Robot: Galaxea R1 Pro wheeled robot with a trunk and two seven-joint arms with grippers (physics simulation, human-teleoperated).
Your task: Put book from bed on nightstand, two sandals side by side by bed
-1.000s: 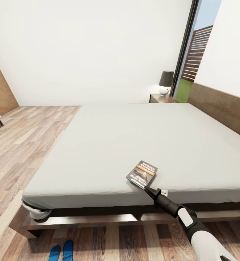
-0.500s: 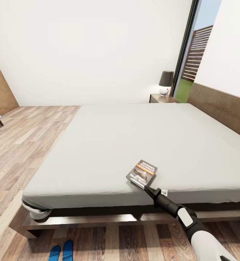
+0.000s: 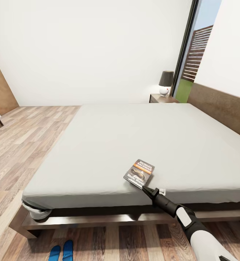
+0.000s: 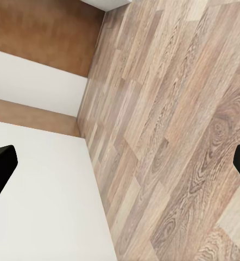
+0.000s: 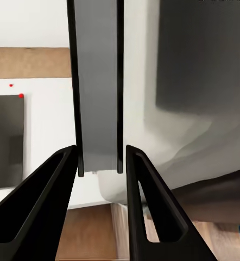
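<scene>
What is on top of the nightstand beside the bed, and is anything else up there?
On the nightstand stands a lamp with a dark shade and white base. The bed covers its lower front, and part of its top lies behind the lamp, so anything else there cannot be told.

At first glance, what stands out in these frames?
The big grey bed takes up most of the head view, with the book held just above it near its front edge. The right gripper reaches to the book's near corner; the right wrist view shows the book edge-on between its fingers. Two blue sandals sit side by side on the floor by the bed.
</scene>
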